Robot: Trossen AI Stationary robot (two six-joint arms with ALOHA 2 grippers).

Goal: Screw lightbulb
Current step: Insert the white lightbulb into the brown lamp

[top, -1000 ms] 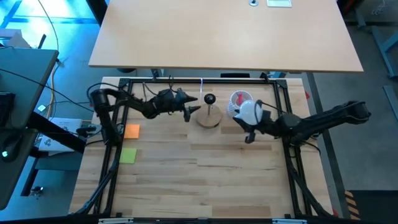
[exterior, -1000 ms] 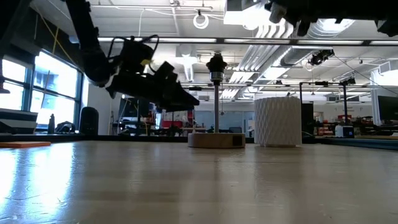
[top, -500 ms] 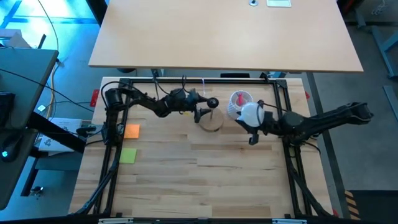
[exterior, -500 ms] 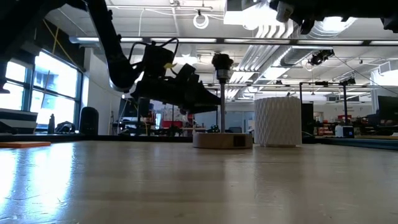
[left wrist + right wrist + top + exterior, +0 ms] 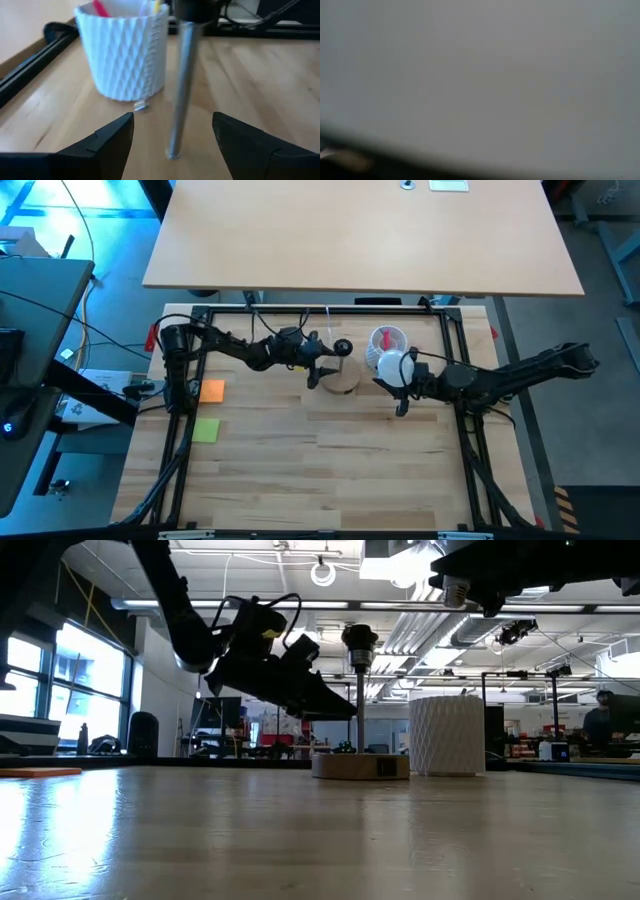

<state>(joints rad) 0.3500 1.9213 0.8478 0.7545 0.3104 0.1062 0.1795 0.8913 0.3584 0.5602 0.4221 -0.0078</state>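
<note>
The wooden disc (image 5: 342,380) stands on the table with a thin metal stem (image 5: 180,90) and a black socket (image 5: 358,638) on top. My left gripper (image 5: 172,137) is open, level, with one finger on each side of the stem and not touching it; it also shows in the high view (image 5: 326,366). My right gripper (image 5: 398,375) is shut on the white lightbulb (image 5: 395,367), just right of the stand and above the table. The bulb's pale surface (image 5: 480,75) fills the right wrist view. My right gripper holds the lightbulb by its narrow end, coming level from the table's right side. The bulb is lifted clear of the table. The bulb itself hides the fingers' place of contact in the right wrist view.
A white ribbed cup (image 5: 384,340) with a red item stands just behind the bulb, right of the stand; it also shows in the left wrist view (image 5: 122,50). An orange pad (image 5: 212,390) and a green pad (image 5: 206,430) lie at the table's left. A black frame (image 5: 320,310) borders the table.
My left gripper has gone toward the table's right edge, up to the stand, and now has the stem between its open fingers. My right gripper with the bulb has come down a little.
</note>
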